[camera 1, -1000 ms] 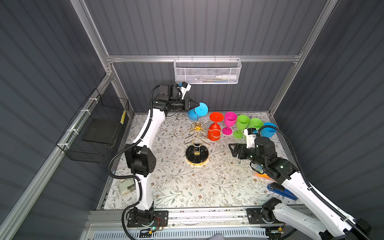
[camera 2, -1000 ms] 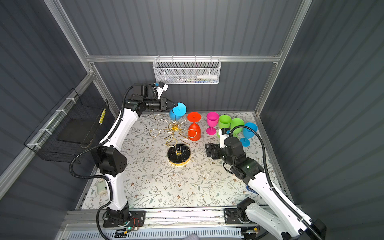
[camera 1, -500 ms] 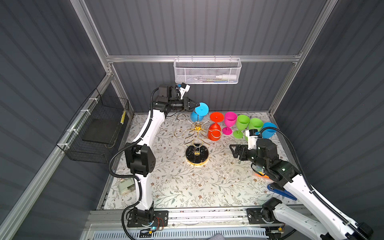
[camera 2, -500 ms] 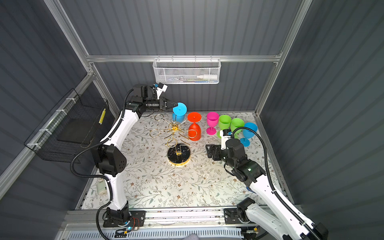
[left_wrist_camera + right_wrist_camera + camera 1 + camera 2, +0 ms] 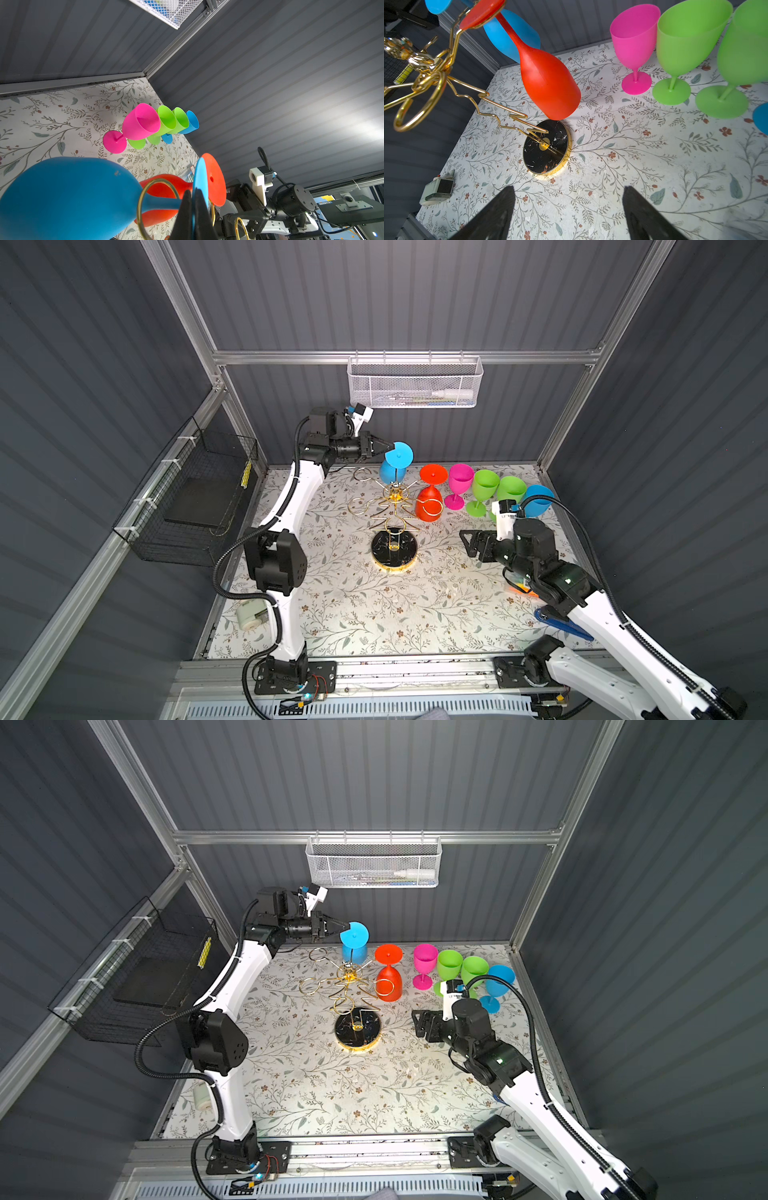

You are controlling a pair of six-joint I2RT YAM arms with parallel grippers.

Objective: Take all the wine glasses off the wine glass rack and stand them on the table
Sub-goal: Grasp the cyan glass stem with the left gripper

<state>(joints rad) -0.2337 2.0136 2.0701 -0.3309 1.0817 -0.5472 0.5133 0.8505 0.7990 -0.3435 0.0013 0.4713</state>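
Blue plastic wine glass [image 5: 391,472] hangs upside down on the gold wire rack with black marbled base [image 5: 393,548], with its stem through a loop at the back. The left hand [image 5: 390,446] is closed tight on the edge of its round foot. I think it should draw the stem out through the loop's opening slowly and keep clear of the red upside-down glass [image 5: 429,506] close beside it. The right hand [image 5: 465,542] is wide open and empty, near the base. The counter [image 5: 353,614] has a flowered cover. Around it are dark grey ribbed walls [image 5: 415,302], and a white mesh basket [image 5: 415,385] hangs behind.
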